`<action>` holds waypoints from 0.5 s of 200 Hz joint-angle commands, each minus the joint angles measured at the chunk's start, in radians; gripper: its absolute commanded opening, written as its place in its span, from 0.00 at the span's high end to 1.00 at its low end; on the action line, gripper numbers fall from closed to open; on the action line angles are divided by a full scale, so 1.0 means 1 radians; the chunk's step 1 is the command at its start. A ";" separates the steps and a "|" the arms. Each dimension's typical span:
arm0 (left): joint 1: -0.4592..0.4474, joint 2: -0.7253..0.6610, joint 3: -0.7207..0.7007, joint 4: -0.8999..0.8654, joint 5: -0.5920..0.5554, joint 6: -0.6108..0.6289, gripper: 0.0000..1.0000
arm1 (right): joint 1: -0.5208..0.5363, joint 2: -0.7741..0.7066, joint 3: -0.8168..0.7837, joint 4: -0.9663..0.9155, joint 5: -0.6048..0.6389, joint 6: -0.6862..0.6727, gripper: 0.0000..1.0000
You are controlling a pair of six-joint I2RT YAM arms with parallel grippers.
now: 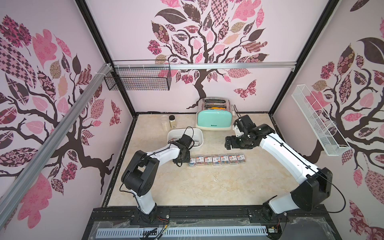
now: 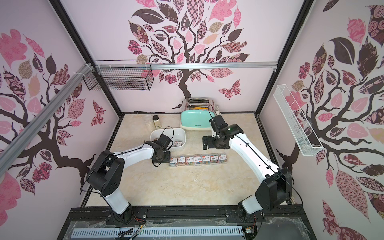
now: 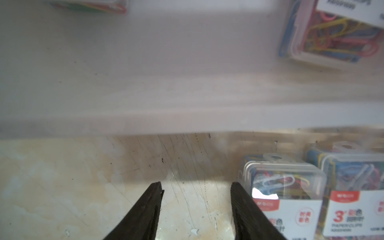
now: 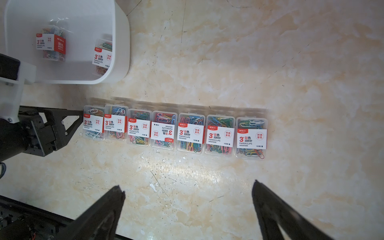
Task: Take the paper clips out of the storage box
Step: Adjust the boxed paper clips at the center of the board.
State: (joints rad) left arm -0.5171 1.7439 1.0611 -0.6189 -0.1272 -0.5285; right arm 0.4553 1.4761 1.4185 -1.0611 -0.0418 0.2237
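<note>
Fingers (image 3: 145,212) of the left end effector (image 3: 196,186) stand spread, pinching nothing, with bare desk (image 3: 62,187) between them. One finger sits just beside the leftmost case in a row of paper clips (image 4: 174,131); whether it touches cannot be told. The row holds seven clear cases of coloured clips, side by side, running left to right across the desk, each with a white and red label. On the far side of the row's left end stands the storage box (image 4: 122,41), a white low-walled tub, with two more cases lying apart inside it. The right end effector (image 4: 187,185) hangs above the desk, fingers spread wide and empty, to the right of the storage box and on the far side of the row. At the far wall stands a mint-green toaster (image 1: 214,121), with two jars (image 1: 172,123) to its left.
</note>
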 commanded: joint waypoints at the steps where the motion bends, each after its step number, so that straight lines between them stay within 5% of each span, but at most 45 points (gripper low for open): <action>1: 0.000 -0.021 -0.008 0.010 -0.004 -0.011 0.40 | 0.006 0.006 0.034 0.007 -0.003 0.003 0.01; 38: 0.010 -0.073 0.028 -0.040 -0.032 0.009 0.36 | 0.010 0.006 0.040 0.006 -0.003 0.001 0.01; 100: 0.025 -0.161 0.193 -0.181 -0.046 0.059 0.11 | 0.019 0.055 0.103 -0.022 -0.020 -0.010 0.01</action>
State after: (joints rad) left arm -0.5034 1.6161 1.1893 -0.7368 -0.1566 -0.4992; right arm 0.4629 1.4925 1.4551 -1.0725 -0.0525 0.2226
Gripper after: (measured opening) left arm 0.844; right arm 0.993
